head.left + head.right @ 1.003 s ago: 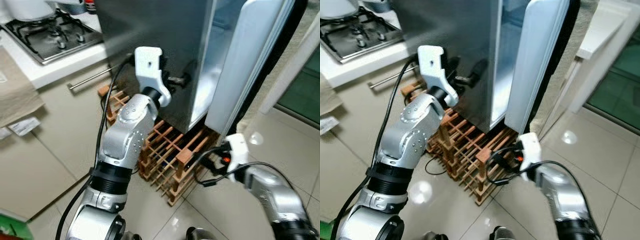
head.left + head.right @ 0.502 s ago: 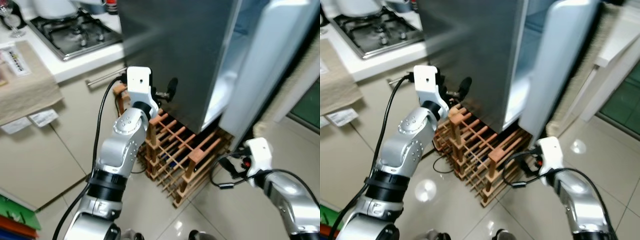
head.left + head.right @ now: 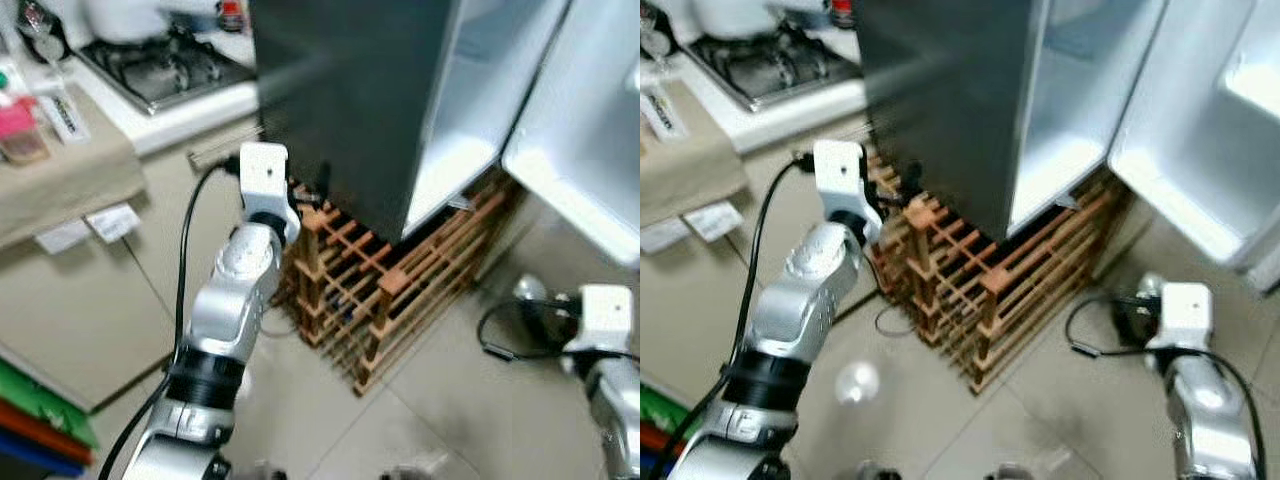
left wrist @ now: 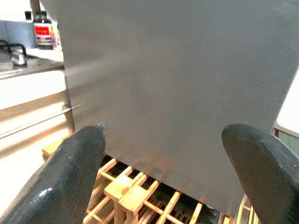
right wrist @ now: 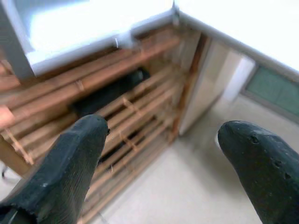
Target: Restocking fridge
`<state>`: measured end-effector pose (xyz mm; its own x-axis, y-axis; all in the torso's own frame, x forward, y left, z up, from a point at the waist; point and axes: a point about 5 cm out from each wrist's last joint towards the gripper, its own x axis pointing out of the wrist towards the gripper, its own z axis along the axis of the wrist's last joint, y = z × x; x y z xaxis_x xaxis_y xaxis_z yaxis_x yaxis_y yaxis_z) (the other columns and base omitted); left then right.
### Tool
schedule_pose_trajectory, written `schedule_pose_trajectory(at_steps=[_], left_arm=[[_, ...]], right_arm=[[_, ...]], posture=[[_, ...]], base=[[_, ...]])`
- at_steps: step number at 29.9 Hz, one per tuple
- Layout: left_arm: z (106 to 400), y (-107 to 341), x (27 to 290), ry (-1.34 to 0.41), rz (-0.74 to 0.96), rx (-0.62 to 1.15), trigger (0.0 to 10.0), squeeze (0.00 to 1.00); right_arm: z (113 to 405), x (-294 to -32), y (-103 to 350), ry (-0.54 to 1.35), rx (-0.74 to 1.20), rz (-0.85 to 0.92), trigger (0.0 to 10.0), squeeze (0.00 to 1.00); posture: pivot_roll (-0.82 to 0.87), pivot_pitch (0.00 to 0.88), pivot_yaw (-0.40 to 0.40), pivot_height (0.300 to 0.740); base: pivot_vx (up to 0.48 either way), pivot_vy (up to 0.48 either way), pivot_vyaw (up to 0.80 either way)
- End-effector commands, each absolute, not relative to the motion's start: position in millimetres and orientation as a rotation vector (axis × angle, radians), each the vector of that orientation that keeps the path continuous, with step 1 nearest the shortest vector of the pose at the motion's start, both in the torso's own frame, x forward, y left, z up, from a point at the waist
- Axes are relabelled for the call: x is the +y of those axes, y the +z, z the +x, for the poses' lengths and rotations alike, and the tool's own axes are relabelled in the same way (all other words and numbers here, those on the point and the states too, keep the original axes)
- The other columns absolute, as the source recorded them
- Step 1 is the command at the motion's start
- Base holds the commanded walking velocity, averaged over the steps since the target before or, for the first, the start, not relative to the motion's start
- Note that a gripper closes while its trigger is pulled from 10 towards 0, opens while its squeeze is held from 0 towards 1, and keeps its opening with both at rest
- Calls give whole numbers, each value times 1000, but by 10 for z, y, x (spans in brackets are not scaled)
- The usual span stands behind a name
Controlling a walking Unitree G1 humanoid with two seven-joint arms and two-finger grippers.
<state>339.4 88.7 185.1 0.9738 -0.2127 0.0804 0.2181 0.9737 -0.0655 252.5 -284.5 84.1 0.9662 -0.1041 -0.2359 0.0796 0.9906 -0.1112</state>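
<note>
Fridge (image 3: 940, 100) stands with its door (image 3: 1210, 150) swung wide above the wooden rack (image 3: 990, 270). Both pincers, left (image 4: 163, 158) and right (image 5: 159, 154), are wide apart and empty; fetch stock first, arms kept low.

Both eye views look steeply down from the head at the fridge (image 3: 350, 110) and the wooden rack (image 3: 400, 280) mid-frame. The left wrist view faces the fridge's grey side close up; the right wrist view faces the rack — both share it.
</note>
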Motion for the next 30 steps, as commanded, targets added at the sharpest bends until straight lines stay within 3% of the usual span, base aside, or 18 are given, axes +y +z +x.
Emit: schedule_pose_trajectory(at_steps=[1,2,3,7,14,21,24,27,30], left_arm=[[3402,1797,953,-173,-65,-65,10000,0],[3402,1797,953,-173,-65,-65,10000,0],[3409,1777,1023,-134,-71,-72,10000,0],[3425,1758,1117,-85,-58,-83,10000,0],[3387,1752,1284,-12,-68,-114,10000,0],[3316,1617,1581,142,-10,-86,10000,0],[3098,1435,1865,241,109,-31,10000,0],[3019,1387,1910,257,193,-7,10000,0],[3078,1516,1749,209,104,-62,10000,0]], right_arm=[[2667,-2662,1010,-60,142,-109,10000,0],[2667,-2662,1010,-60,142,-109,10000,0],[2790,-2451,1137,-41,58,-79,10000,0],[2952,-2126,1323,21,-47,-69,10000,0],[3183,-1738,1473,121,-120,-41,10000,0],[3222,-1697,1479,116,-131,-28,10000,0],[3209,-1754,1434,72,-138,-19,10000,55],[3200,-1762,1408,66,-134,-14,10000,75],[3218,-1710,1329,79,-111,-8,10000,110]], posture=[[-184,52,48,740],[-184,52,48,740],[-178,50,44,740],[-161,41,42,740],[-117,30,31,740],[-92,34,16,740],[-77,43,7,740],[-76,43,6,740],[-62,11,-1,740]], base=[[0,0,0],[0,0,0],[0,0,0],[0,0,172],[0,0,622],[0,0,552],[0,0,544],[0,0,544],[0,0,521]])
